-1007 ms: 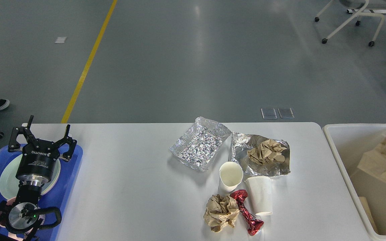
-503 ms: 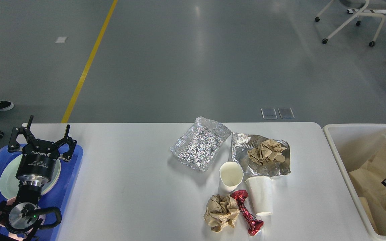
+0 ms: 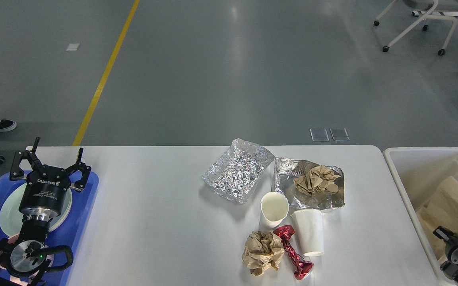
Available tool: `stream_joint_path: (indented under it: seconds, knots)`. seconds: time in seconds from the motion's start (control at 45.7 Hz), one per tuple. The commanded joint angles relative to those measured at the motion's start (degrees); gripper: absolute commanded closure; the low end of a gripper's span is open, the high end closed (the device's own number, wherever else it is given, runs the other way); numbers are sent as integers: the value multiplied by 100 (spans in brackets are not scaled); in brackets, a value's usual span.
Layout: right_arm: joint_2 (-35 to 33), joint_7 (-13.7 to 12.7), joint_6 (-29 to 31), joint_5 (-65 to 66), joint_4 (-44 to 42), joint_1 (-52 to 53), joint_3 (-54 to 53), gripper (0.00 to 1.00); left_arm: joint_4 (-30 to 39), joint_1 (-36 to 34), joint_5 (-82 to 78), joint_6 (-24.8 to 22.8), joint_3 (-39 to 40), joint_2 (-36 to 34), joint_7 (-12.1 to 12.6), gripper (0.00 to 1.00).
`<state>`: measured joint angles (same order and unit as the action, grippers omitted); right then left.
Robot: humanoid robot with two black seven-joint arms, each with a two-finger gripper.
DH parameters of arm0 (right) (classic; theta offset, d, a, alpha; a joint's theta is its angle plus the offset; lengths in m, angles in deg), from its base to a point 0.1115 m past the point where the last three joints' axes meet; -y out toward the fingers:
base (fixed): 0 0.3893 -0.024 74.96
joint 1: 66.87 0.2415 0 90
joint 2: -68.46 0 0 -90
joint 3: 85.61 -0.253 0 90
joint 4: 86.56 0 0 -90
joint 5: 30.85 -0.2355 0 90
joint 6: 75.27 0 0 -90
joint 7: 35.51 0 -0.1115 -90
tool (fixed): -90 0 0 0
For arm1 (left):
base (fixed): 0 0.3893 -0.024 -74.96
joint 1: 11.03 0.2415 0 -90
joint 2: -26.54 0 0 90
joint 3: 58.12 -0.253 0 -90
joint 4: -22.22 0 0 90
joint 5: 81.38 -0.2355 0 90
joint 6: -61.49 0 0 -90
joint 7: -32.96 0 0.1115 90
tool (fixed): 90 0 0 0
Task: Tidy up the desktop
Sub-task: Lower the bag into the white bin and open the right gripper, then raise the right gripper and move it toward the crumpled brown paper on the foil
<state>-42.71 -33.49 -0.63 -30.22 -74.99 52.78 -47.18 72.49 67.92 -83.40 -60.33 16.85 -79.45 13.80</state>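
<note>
Black fingers of my left gripper are spread wide, holding nothing, above the blue tray. The desktop spans the middle. My right gripper sits in the bin; I cannot tell its opening.

White table with litter at its right half

A crumpled foil tray, flattened foil sheet, two white paper cups, a brown paper wad and a red wrapper lie clustered; a blue tray sits at the left edge.
</note>
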Motion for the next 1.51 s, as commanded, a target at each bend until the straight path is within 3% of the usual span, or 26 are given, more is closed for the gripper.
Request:
stream_joint_path:
  seconds: [0.0, 0.066, 0.088, 0.109, 0.613, 0.766, 0.985, 1.073, 1.226, 1.488]
  knots:
    - [-10, 10, -80, -10, 3, 6, -11, 80, 1, -2, -1, 0, 0, 0, 0, 4]
    - [-63, 10, -177, -10, 3, 32, 7, 18, 1, -2, -1, 0, 0, 0, 0, 4]
    - [-63, 18, -212, -10, 3, 41, 7, 1, 1, -2, -1, 0, 0, 0, 0, 4]
    - [-63, 19, -221, -10, 3, 59, 7, 0, 1, -2, -1, 0, 0, 0, 0, 4]
    - [-317, 1, 68, 149, 267, 313, 86, 0, 1, -2, -1, 0, 0, 0, 0, 4]
    - [-880, -201, 955, 543, 873, 1042, 121, 0, 1, -2, -1, 0, 0, 0, 0, 4]
    - [-1486, -851, 2036, 1334, 1997, 2386, 165, 0, 1, -2, -1, 0, 0, 0, 0, 4]
    - [-1785, -992, 2502, 1756, 2647, 3089, 191, 0, 1, -2, -1, 0, 0, 0, 0, 4]
    - [-1926, -1045, 3355, 2073, 3369, 4258, 761, 0, 1, -2, -1, 0, 0, 0, 0, 4]
    - [-1479, -1054, 5236, 1696, 4388, 6561, 2230, 0, 1, -2, -1, 0, 0, 0, 9, 4]
